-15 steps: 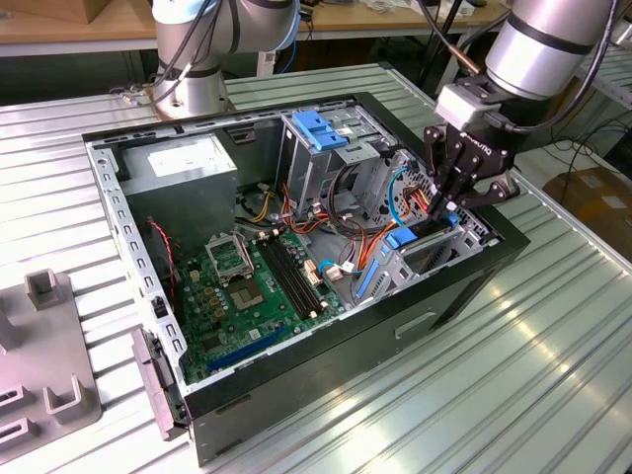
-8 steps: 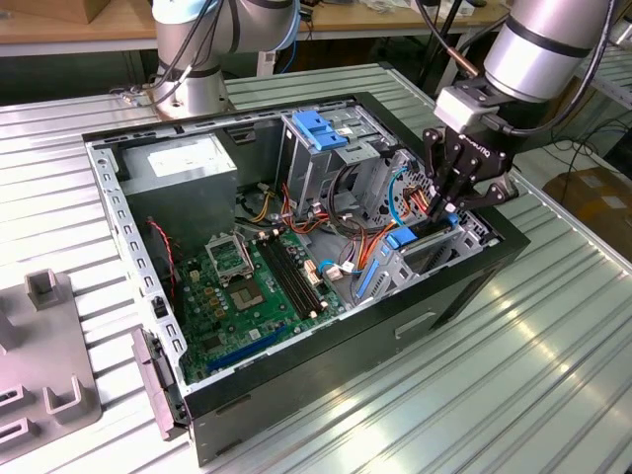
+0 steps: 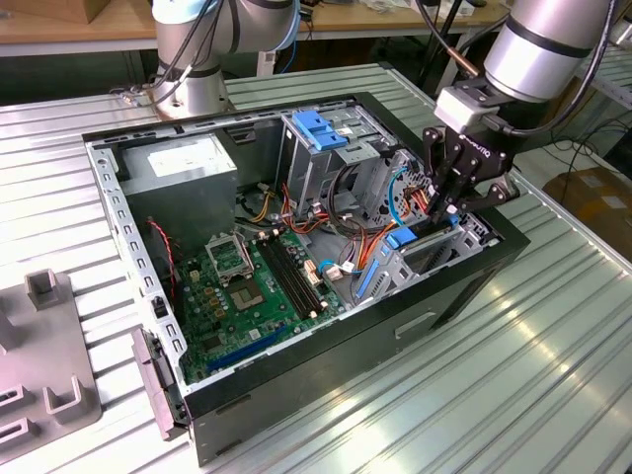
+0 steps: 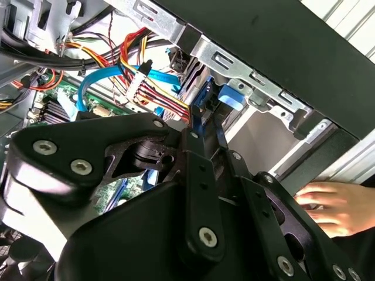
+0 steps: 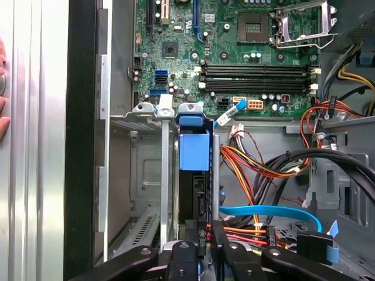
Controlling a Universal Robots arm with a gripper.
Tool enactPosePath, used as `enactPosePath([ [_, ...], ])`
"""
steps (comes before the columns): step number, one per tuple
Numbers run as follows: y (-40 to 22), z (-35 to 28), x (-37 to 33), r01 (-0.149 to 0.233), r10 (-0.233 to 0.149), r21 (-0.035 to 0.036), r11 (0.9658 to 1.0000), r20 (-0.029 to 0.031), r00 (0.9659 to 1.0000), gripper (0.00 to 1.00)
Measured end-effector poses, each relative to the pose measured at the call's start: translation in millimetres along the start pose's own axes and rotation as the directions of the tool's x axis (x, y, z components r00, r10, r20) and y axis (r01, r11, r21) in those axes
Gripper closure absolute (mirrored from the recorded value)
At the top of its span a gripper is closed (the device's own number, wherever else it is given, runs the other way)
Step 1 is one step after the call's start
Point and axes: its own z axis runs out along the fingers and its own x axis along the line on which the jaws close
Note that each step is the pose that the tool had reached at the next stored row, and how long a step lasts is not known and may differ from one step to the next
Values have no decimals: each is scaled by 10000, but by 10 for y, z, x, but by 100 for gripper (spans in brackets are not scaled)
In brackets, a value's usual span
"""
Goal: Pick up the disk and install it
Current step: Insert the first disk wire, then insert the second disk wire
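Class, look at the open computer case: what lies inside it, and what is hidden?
Inside the computer case lie a green motherboard, coloured cables and a metal drive cage. The end effector reaches into a bay, covering what sits beneath it.

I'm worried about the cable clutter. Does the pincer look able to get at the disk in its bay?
Probably yes. In the first wrist view the pincer seems part open at the disk, which stands on edge in the bay, and the cables lie off to one side of it.
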Motion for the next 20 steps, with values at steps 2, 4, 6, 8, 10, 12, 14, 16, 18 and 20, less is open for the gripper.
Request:
enactPosePath([
  [2,1,-42,1,0,0,0,10000,2,10000,76],
  [4,1,-43,1,0,0,0,10000,2,10000,78],
  [6,1,-45,1,1,-1,0,10000,0,10000,85],
  [8,1,-46,1,1,-1,0,10000,0,10000,90],
  [10,1,-47,1,1,-1,0,10000,0,10000,90],
  [12,1,-48,1,1,-1,0,10000,0,10000,90],
  [14,1,-52,1,1,-1,0,10000,0,10000,90],
  [16,1,-53,1,1,-1,0,10000,0,10000,90],
  [18,1,-54,1,1,-1,0,10000,-1,10000,90],
  [20,1,-55,1,0,0,0,10000,0,10000,90],
])
